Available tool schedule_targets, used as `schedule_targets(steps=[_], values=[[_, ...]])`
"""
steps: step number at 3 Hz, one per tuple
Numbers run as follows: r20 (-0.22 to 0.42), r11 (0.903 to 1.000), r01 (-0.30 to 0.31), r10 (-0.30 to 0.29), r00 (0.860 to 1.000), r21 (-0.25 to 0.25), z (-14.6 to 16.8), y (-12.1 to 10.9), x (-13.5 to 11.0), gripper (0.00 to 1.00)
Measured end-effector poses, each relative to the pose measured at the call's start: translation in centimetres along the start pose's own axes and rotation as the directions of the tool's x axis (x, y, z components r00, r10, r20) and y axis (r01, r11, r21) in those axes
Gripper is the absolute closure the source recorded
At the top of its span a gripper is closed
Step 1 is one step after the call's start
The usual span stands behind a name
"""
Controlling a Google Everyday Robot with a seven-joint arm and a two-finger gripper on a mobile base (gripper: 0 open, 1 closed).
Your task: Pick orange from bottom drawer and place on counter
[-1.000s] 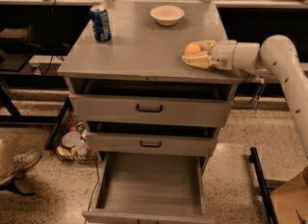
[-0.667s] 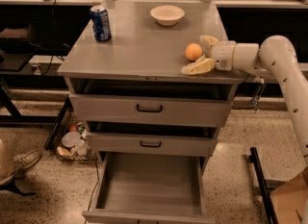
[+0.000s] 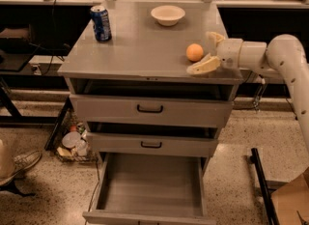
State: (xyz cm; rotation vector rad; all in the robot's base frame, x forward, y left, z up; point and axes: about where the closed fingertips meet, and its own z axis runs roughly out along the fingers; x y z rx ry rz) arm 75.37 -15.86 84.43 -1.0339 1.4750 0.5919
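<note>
The orange (image 3: 194,52) sits on the counter (image 3: 140,45), near its right front corner. My gripper (image 3: 208,51) is just to the right of the orange, open, with one finger behind and one finger in front, slightly apart from the fruit. The white arm reaches in from the right. The bottom drawer (image 3: 149,185) is pulled out and shows a bare grey tray.
A blue soda can (image 3: 101,23) stands at the counter's back left. A white bowl (image 3: 167,14) sits at the back middle. The two upper drawers with black handles are slightly open. Clutter lies on the floor at the left, and a black frame stands at the right.
My gripper has opened and let go of the orange, which now rests on the counter. The gripper has drawn back a little to the right.
</note>
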Motion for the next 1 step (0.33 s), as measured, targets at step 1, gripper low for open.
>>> schedule_targets(steps=[1], values=[[0.044, 0.9946, 0.074, -0.077, 0.996, 0.072, -2.33, -0.95, -3.10, 0.00]])
